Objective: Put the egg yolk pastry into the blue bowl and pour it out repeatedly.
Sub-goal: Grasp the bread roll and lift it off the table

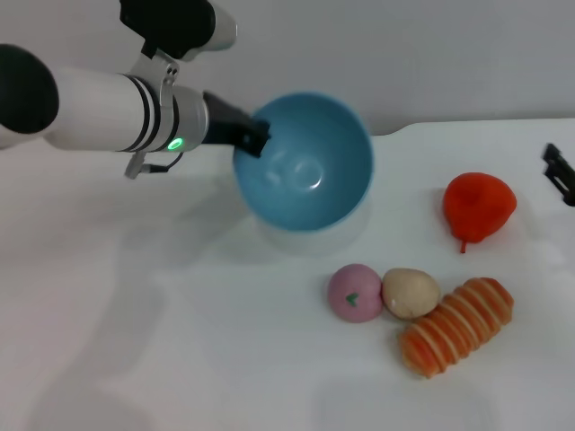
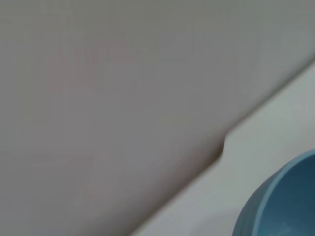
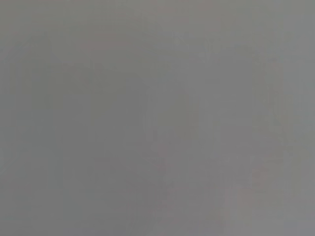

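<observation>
Left gripper (image 1: 254, 135) clamped on the far-left rim of the blue bowl (image 1: 310, 162), holding it tipped up above the table (image 1: 135, 341), mouth turned toward the camera and the food pieces. Inside of the bowl plain and with nothing in it, as far as the head view shows; only a slice of its blue wall (image 2: 280, 201) visible in the left wrist view. Egg yolk pastry (image 1: 411, 293) lying on the table, well apart from the bowl, touching the pink ball (image 1: 354, 293) on one side and pressed against the ridged bread (image 1: 456, 325) on the other.

Judged from this layout: pastry out of the bowl, bowl tilted as at the end of a pour, so probably one pouring round just finished or about to finish. Left to do: bowl set back upright, pastry picked up and dropped in once more, then poured again, since the task asks for repeating.

Right gripper (image 1: 559, 173) only partly seen at the right edge of the head view, away from the work; open or closed, cannot tell. Right wrist view showing only flat grey.

Count: one blue bowl, one egg yolk pastry, one pink ball with green mark, one orange-and-cream ridged bread, one red-orange fruit-like piece (image 1: 479, 206) farther right
</observation>
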Tool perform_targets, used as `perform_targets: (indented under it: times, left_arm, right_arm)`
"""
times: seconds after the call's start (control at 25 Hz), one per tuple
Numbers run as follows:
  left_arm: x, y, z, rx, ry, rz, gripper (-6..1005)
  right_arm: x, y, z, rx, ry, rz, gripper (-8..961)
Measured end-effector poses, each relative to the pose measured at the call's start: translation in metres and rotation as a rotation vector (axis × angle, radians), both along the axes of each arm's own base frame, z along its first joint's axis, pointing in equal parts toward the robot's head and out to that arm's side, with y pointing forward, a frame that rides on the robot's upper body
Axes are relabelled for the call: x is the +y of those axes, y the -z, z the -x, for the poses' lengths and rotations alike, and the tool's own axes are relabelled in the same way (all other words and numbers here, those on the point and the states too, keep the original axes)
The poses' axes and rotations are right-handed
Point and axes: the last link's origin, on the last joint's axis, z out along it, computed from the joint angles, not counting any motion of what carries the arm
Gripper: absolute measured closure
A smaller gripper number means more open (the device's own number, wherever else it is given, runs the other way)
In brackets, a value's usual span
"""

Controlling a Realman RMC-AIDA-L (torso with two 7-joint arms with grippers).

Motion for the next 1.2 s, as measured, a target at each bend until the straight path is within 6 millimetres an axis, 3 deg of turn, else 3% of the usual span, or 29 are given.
perform_targets:
  times: [0.32, 0.48, 0.76, 1.2]
  left_arm:
    - [0.0, -0.001, 0.011, 0.09, -0.11, 0.013, 1000]
    - [-0.001, -0.001, 0.015, 0.089, -0.144, 0.022, 1000]
    - [0.004, 0.003, 0.019, 0.12, -0.199, 0.018, 999]
    - [0.008, 0.007, 0.013, 0.116, -0.187, -0.001, 1000]
  right_arm:
    - [0.023, -0.001, 0.036, 0.128, -0.033, 0.297, 395]
    - [0.025, -0.015, 0.049, 0.208, 0.134, 0.519, 394]
    - [0.028, -0.025, 0.07, 0.318, 0.216, 0.658, 394]
    - [0.054, 0.009, 0.092, 0.305, 0.38, 0.86, 394]
